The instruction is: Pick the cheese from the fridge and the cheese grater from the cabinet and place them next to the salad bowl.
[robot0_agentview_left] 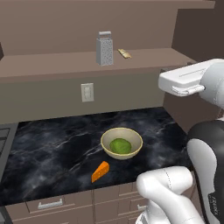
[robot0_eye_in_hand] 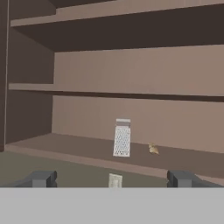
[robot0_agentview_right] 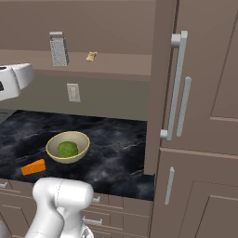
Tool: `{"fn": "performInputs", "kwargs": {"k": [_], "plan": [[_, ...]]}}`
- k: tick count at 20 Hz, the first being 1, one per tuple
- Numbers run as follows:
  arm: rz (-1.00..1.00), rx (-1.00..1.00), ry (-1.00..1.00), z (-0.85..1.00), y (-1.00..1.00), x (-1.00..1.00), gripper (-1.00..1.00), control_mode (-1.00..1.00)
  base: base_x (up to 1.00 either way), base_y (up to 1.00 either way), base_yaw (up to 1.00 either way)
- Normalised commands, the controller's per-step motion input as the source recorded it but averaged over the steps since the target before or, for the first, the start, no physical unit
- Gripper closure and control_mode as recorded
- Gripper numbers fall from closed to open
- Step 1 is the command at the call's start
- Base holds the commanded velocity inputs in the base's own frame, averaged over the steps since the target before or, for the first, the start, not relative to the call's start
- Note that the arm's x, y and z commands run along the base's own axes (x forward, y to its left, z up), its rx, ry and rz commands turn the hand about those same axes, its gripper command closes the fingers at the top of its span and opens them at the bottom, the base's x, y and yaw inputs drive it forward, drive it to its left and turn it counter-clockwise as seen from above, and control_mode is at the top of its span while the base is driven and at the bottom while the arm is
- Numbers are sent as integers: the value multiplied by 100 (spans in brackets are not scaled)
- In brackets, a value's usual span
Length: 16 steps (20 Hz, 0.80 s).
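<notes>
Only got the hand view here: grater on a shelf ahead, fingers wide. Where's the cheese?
Observer: The cheese lies on the black counter, just in front of the salad bowl, apart from it.
Operator: Bowl got anything in it?
Observer: A green mound of salad sits in its middle.
Operator: What's right of the shelf? I see nothing past it.
Observer: In the right base view a tall brown column stands beside the cabinet, then doors with grey handles.
Operator: Anything under the counter?
Observer: Brown drawers with grey handles run along its front edge.
</notes>
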Motion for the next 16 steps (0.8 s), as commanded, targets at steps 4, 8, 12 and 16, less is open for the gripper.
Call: {"fn": "performInputs", "kwargs": {"k": [4, 8, 12, 16], "plan": [[1, -1, -2, -27, 0, 37, -100, -100, 0, 0, 0], [-4, -1, -9, -4, 4, 16, -100, -100, 0, 0, 0], [-9, 0, -1, 0, 10, 32, -100, -100, 0, 0, 0], [-5, 0, 3, 4, 0, 30, -100, -100, 0, 0, 0]]}}
